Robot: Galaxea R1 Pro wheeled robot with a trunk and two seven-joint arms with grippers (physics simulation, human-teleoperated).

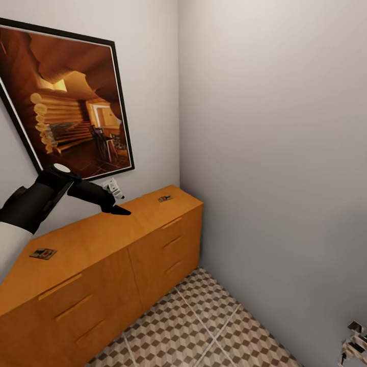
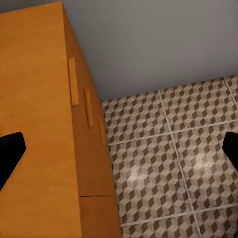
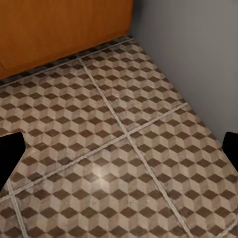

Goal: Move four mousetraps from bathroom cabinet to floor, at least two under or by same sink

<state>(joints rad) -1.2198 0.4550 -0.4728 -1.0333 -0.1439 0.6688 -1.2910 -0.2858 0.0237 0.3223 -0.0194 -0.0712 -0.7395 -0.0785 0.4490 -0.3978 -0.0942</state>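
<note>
The orange-brown cabinet [image 1: 102,244] stands against the left wall. Two mousetraps lie on its top, one near the left end [image 1: 43,253] and one near the far right corner [image 1: 164,199]. My left gripper [image 1: 111,204] hovers over the middle of the cabinet top, between the two traps and touching neither. In the left wrist view this gripper [image 2: 119,153] is open, over the cabinet's [image 2: 44,124] front edge and the bathroom floor [image 2: 163,163]. My right gripper [image 1: 355,342] hangs low at the right. It [image 3: 119,148] is open above the tiles [image 3: 114,148]. The sink is out of view.
A framed picture [image 1: 66,102] hangs on the wall above the cabinet. A plain grey wall [image 1: 275,153] closes the right side, leaving a narrow strip of tiled floor [image 1: 214,326] between it and the drawers.
</note>
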